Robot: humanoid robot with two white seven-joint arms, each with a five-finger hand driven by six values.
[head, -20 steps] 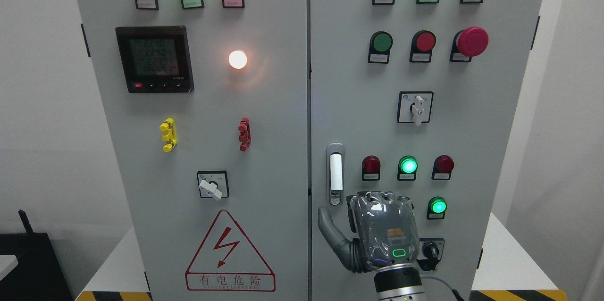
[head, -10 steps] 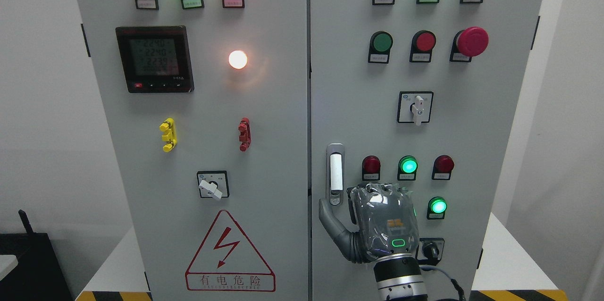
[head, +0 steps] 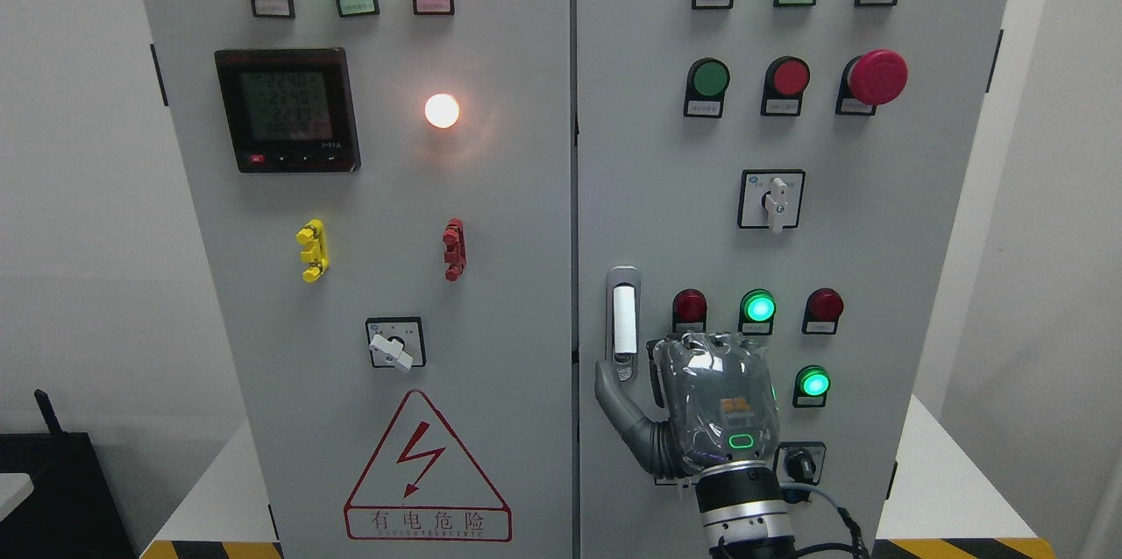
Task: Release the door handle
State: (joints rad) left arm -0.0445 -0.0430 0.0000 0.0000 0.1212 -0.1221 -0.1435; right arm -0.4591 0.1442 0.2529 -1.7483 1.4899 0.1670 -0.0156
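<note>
The door handle [head: 623, 321] is a grey upright lever with a white grip, lying flush in the right cabinet door [head: 666, 191] by its left edge. My right hand [head: 701, 401] comes up from the bottom edge, back towards the camera, just right of and below the handle. Its four fingers are curled towards the door and hold nothing. Its thumb [head: 608, 382] sticks out to the left, with the tip beside the handle's lower end at the lock. The handle is not grasped. The left arm is out of view.
Close to the hand are red and green indicator lamps [head: 758, 307], a lit green button [head: 814, 383] and a black key switch [head: 799, 463]. A rotary switch [head: 773, 200] sits higher up. The left door [head: 394, 191] carries a meter, lamps and a warning triangle.
My right hand has risen along the door and edged slightly right. The thumb tip has moved up to the handle's lower end. The handle has not moved.
</note>
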